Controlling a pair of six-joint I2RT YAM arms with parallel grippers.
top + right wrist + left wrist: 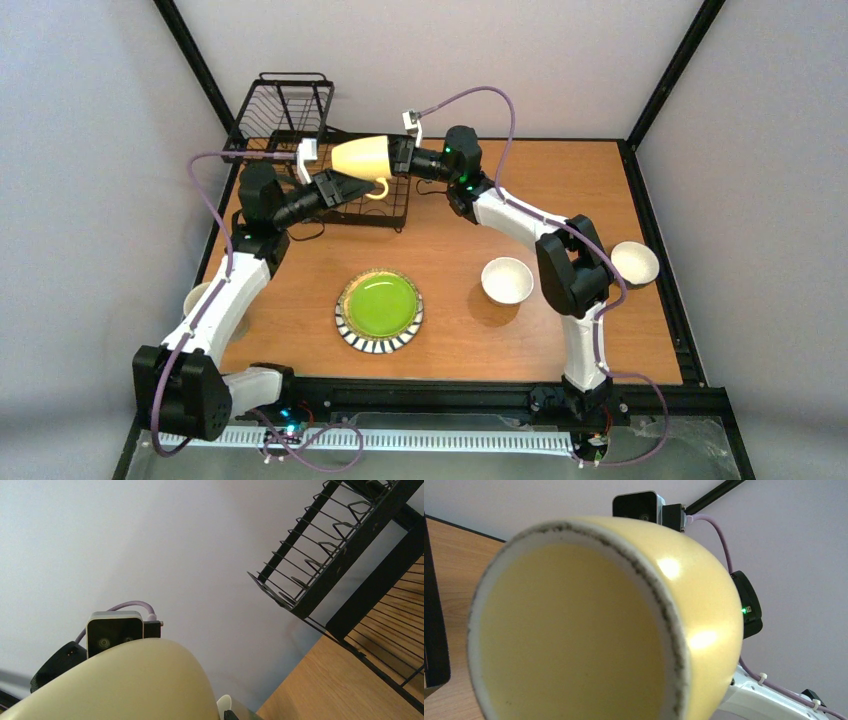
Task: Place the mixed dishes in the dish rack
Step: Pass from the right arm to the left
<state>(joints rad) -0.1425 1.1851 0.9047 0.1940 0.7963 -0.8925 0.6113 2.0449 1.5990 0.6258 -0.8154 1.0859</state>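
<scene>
A cream mug [358, 157] lies on its side in the air above the black dish rack [300, 140]. My right gripper [400, 155] is shut on its right end. My left gripper [365, 183] sits just under the mug beside the hanging handle [378, 190]; its jaws are hidden. The mug's base fills the left wrist view. Its outer wall [125, 685] fills the bottom of the right wrist view. A lime-green plate with a striped rim [378, 308] and two white bowls [507, 279] [637, 262] rest on the table.
The rack's raised basket tier [285, 108] stands at the far left corner, seen also as wire slots [320, 545] in the right wrist view. A cream dish [196, 297] is half hidden under my left arm. Black frame posts rise at the back corners.
</scene>
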